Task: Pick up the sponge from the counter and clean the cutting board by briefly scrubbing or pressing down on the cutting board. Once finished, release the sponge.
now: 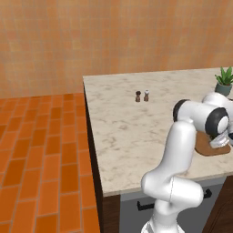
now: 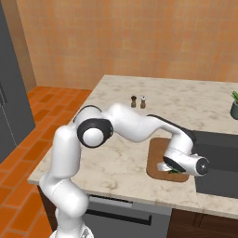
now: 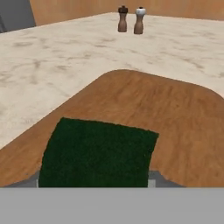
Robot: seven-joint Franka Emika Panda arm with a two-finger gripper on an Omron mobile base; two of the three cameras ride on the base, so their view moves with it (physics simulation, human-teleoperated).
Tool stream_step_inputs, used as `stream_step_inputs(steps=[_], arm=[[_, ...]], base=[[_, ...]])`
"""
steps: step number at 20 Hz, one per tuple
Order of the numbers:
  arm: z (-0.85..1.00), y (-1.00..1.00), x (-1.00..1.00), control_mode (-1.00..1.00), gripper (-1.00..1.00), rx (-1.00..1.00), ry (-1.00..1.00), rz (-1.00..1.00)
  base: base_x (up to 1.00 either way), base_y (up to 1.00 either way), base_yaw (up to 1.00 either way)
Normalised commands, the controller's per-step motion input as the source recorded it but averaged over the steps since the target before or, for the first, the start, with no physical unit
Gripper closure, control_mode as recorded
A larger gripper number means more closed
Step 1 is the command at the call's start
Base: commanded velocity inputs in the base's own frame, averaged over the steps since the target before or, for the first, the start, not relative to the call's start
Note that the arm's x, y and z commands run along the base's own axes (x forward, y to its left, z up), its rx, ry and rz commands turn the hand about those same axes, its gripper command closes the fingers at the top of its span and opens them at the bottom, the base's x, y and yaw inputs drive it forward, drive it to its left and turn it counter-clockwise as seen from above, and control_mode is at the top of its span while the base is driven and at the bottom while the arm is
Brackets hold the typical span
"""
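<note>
Beige counter (image 2: 121, 116) carries the cutting board (image 3: 175, 118) — jaws clamped on the sponge (image 3: 98, 153), pressing it down.

Beige-white marbled stone counter (image 2: 116, 158) over dark brown cabinets, carrying four things.

A flat reddish-brown wooden cutting board (image 2: 157, 155) with rounded corners lies flat near the counter's front edge, just beside the dark recessed sink (image 2: 218, 148) set into the worktop toward its right end. Toward the middle of the counter, well apart from the board, two small shakers stand upright and close together: a dark brown wooden pepper mill (image 2: 133, 101) and a pale-topped salt shaker (image 2: 143, 102). A green leafy plant in a teal pot (image 1: 224, 82) stands near the back right of the counter, behind the sink.
</note>
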Motion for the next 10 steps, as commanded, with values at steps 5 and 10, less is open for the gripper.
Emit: stream_step_inputs(steps=[5, 10], arm=[[0.00, -0.15, -1.00, -1.00, 1.00, 0.04, 0.00, 0.00], [0.04, -0.17, -0.44, -1.00, 1.00, 0.02, -0.01, -0.01]], base=[[0.00, 0.00, 0.00], [0.00, 0.00, 0.00]])
